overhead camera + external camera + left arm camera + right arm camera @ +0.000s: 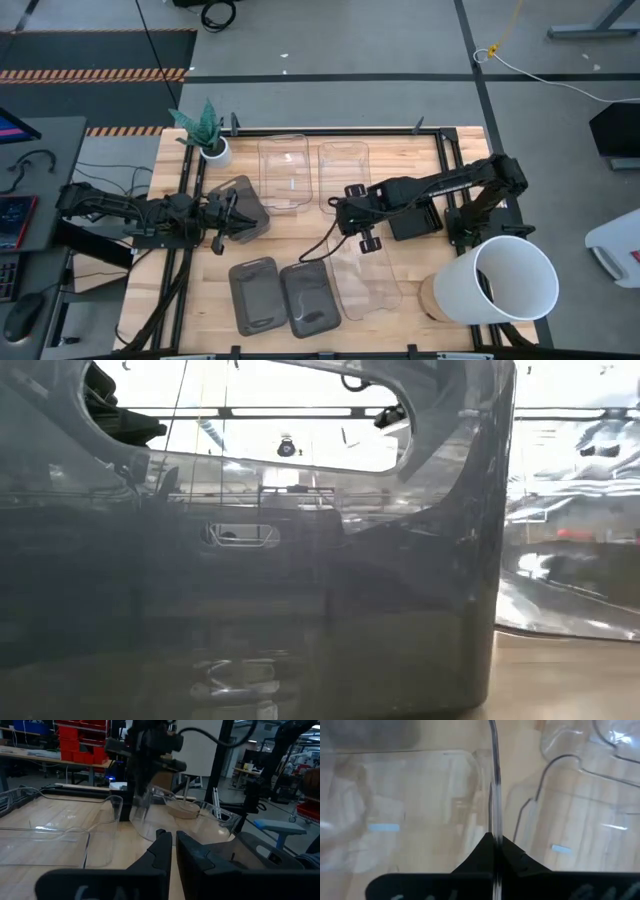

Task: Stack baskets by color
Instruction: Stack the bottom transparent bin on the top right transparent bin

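My right gripper [352,232] is shut on a clear basket [368,280] right of the table's middle. Two more clear baskets [283,172] [343,168] lie flat side by side at the far middle. Two dark grey baskets [255,293] [308,298] lie near the front edge. One of them fills the low view [250,610]. A third dark grey basket [245,205] sits at the left, by my left gripper [222,220]. That gripper's fingers are nearly together with nothing between them [173,847]. My right gripper pinches the clear basket's thin wall [495,795] at its far short end between its two fingers. The fingers come steeply from above. The basket hangs tilted below them, far end raised [147,812]. Whether its near end [375,308] rests on the table, I cannot tell. My left gripper stands level at the dark grey basket. Whether it touches it, I cannot tell.
A big white bucket [512,280] stands at the near right corner. A small white plant pot [214,150] sits at the far left. Bare wood lies between the far clear baskets and the near grey ones.
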`<state>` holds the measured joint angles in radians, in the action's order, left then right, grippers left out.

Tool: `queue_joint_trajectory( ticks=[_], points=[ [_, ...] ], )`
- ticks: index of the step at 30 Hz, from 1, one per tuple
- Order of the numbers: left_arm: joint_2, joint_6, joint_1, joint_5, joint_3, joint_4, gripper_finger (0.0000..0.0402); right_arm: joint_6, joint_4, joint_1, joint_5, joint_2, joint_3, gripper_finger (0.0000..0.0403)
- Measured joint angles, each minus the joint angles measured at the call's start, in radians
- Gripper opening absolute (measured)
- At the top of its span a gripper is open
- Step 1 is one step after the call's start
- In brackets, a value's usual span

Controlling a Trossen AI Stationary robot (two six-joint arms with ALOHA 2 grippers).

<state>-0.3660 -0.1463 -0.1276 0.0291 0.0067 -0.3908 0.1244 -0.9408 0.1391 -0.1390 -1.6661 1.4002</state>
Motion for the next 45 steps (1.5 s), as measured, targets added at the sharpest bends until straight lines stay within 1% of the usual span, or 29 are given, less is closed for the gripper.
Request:
queue_joint_trajectory(
  ticks=[11, 17, 20, 33, 39, 45],
  points=[
    [0.0, 0.0, 0.0, 0.0, 0.0, 0.0, 0.0036, -0.028, -0.019, -0.012, 0.001, 0.112, 0.0, 0.0002],
    [0.0, 0.0, 0.0, 0.0, 0.0, 0.0, 0.0028, -0.036, -0.037, -0.028, -0.006, 0.138, 0.0, 0.0002],
    [0.0, 0.0, 0.0, 0.0, 0.0, 0.0, 0.0025, -0.04, -0.045, -0.03, -0.03, 0.138, 0.0, 0.0002],
    [0.0, 0.0, 0.0, 0.0, 0.0, 0.0, 0.0033, -0.044, -0.065, -0.037, -0.036, 0.152, 0.0, 0.0002],
    [0.0, 0.0, 0.0, 0.0, 0.0, 0.0, 0.0026, -0.05, -0.065, -0.037, -0.037, 0.183, 0.002, 0.0002],
    [0.0, 0.0, 0.0, 0.0, 0.0, 0.0, 0.0033, -0.054, -0.063, -0.037, -0.059, 0.238, 0.002, 0.0002]
  ],
)
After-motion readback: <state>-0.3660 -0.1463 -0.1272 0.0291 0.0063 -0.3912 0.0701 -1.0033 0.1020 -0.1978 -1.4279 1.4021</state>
